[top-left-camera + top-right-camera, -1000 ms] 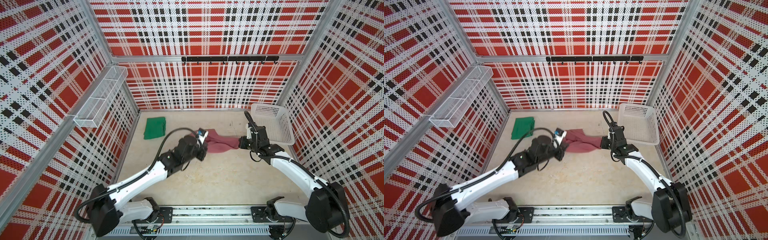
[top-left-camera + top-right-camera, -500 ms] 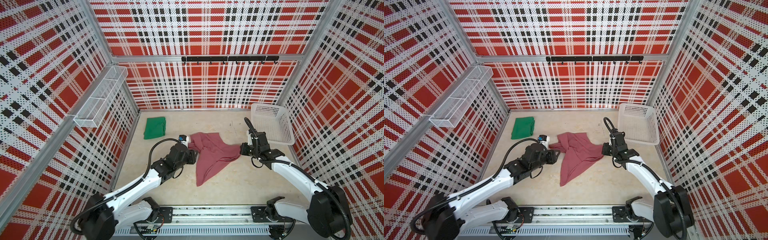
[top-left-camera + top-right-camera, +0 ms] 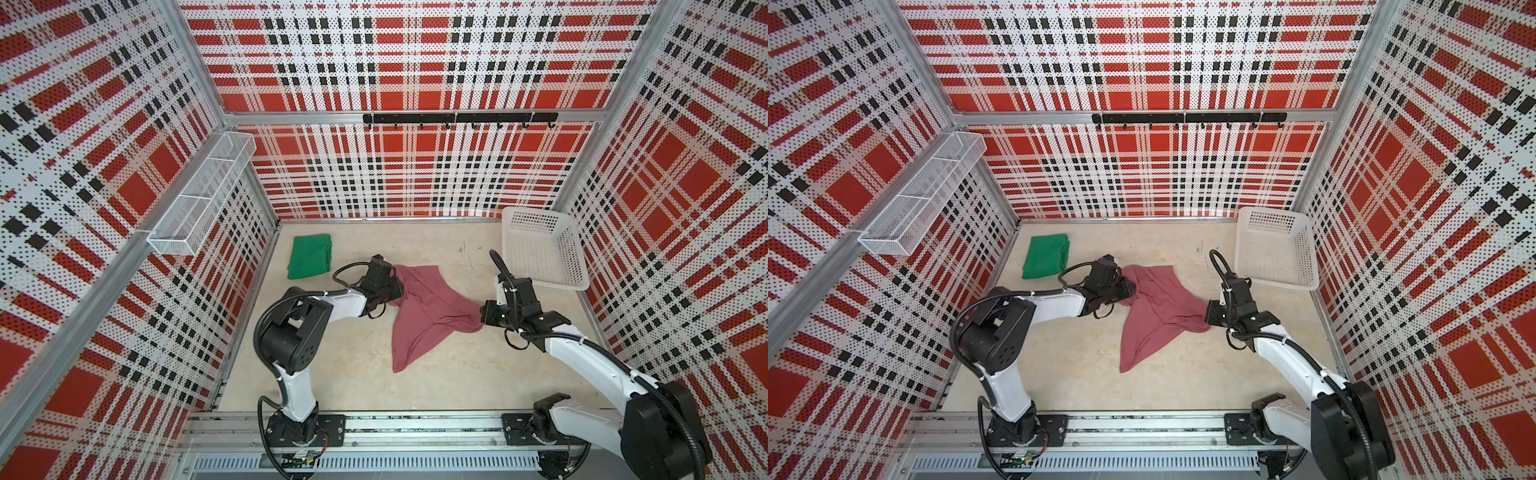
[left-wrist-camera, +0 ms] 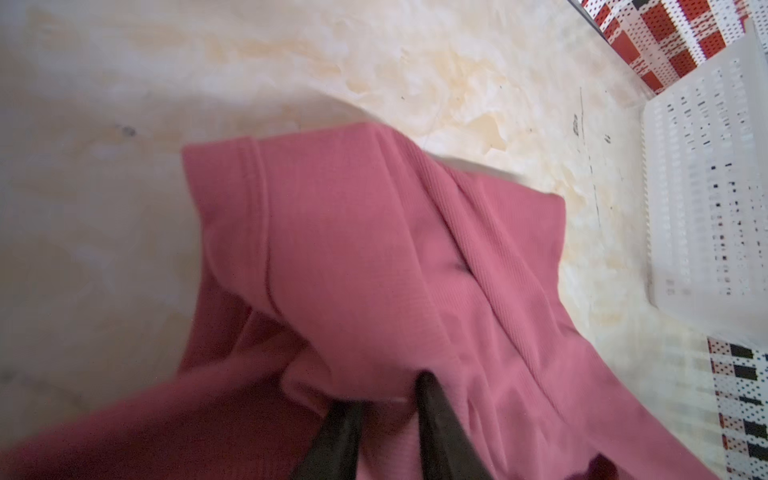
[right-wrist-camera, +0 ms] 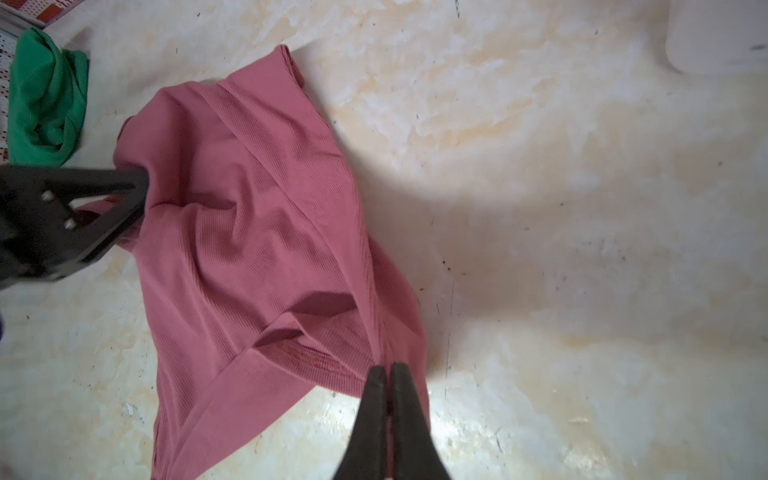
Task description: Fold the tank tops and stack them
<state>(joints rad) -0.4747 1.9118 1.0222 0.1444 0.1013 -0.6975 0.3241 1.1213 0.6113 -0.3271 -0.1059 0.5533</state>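
No words, numbers, brands or signs can be read in any view. The one candidate is a faint darker print [image 5: 309,358] inside the neck of the pink tank top [image 5: 257,232], seen in the right wrist view; it is too smeared to make out a single letter.

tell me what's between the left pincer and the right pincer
The pink tank top spans it, gripped by the right pincer at one edge, with the left pincer still part open at the opposite edge. Both top views show this.
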